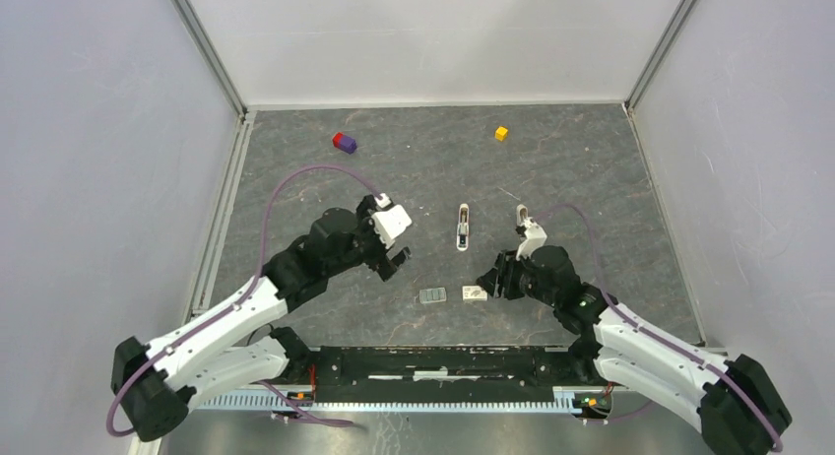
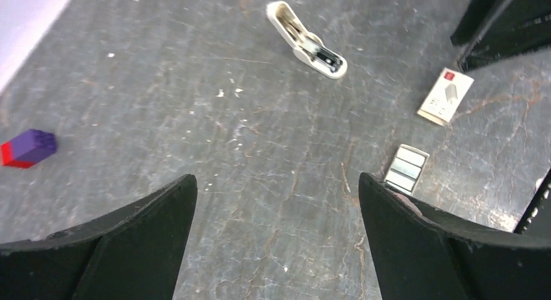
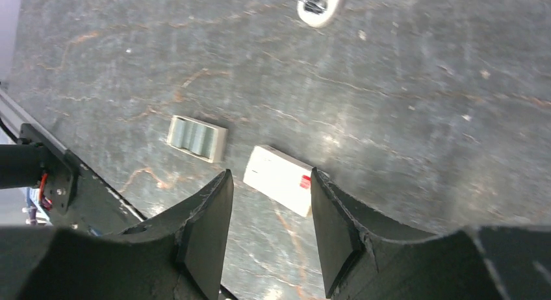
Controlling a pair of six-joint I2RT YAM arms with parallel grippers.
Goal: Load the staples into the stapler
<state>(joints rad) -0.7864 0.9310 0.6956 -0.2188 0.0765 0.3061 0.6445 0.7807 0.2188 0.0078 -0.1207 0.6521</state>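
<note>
The white stapler [image 1: 462,227] lies unfolded flat on the grey table, its metal inside facing up; it also shows in the left wrist view as the stapler [image 2: 305,40]. A grey tray of staples [image 1: 432,296] [image 2: 406,168] [image 3: 197,138] sits near the front. Right of it lies a white staple box [image 1: 475,293] [image 2: 445,95] [image 3: 279,178] with a red mark. My left gripper [image 1: 397,261] [image 2: 278,183] hangs wide open over bare table, holding nothing. My right gripper [image 1: 489,281] [image 3: 270,173] is open, with the white box just beyond its fingertips.
A purple and red cube [image 1: 344,142] [image 2: 27,149] lies at the back left and a yellow cube [image 1: 501,133] at the back right. White walls enclose the table. The black base rail [image 1: 443,361] runs along the near edge.
</note>
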